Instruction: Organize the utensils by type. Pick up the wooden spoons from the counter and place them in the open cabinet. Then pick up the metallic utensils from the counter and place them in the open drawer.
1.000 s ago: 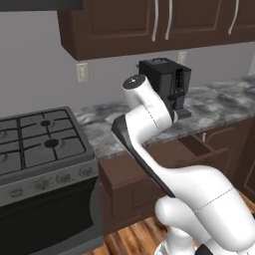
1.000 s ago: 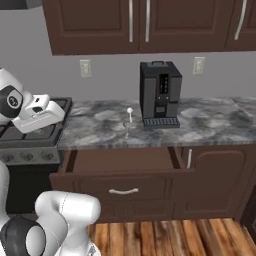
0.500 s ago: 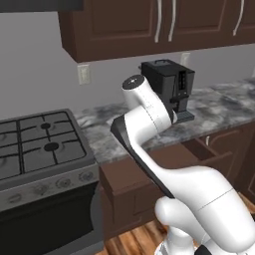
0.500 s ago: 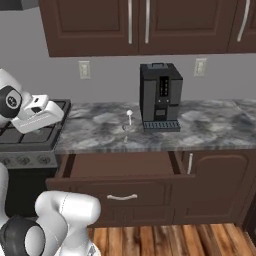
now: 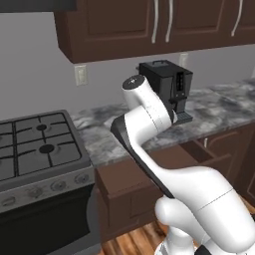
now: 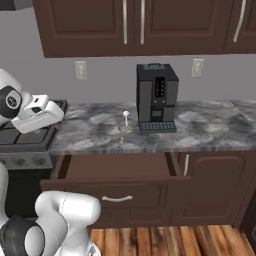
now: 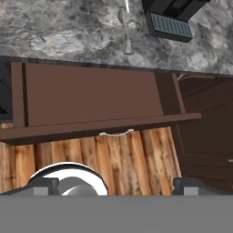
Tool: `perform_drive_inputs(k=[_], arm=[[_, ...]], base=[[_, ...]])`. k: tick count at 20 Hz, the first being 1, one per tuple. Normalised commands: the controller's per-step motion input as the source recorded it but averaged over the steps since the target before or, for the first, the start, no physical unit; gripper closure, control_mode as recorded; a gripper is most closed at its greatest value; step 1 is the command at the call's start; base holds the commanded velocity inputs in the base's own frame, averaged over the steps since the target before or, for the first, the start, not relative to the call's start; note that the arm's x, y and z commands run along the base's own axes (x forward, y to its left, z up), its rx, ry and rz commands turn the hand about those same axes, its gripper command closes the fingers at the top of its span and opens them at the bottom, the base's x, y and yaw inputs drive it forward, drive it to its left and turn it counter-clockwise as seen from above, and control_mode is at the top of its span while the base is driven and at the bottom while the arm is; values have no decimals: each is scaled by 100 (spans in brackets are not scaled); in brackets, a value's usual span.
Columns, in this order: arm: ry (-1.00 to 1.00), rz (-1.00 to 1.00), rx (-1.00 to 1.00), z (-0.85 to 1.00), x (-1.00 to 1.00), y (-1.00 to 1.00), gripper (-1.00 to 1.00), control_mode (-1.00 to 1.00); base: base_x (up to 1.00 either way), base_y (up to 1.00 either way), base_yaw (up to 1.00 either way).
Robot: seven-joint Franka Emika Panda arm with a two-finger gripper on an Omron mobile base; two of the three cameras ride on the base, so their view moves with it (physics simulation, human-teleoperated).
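The spoon (image 6: 125,118) and a fainter grey utensil (image 6: 121,134) lie on the surface (image 6: 200,132) just left of the coffee machine (image 6: 156,97), above the open drawer (image 6: 117,167). Both look thin, light, stiff and probably slick, so they should be pinched across the middle of the handle, low against the stone. In the right base view the spoon's long axis runs front to back, bowl toward the wall; the grey piece (image 7: 125,32) seems to lie along the same line nearer the front edge, though it is too faint to be sure. The end effector (image 7: 116,186) hangs empty over the floor in front of the drawer, fingertips (image 7: 43,186) spread wide
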Motion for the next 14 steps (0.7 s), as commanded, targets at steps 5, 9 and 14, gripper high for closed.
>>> perform_drive_inputs(k=[5,9,14], arm=[[0,0,0,0,0,0,-100,100],[0,0,0,0,0,0,-100,100],[0,0,0,0,0,0,-100,100]], base=[[43,-20,8],[31,-20,10],[28,-18,11]])
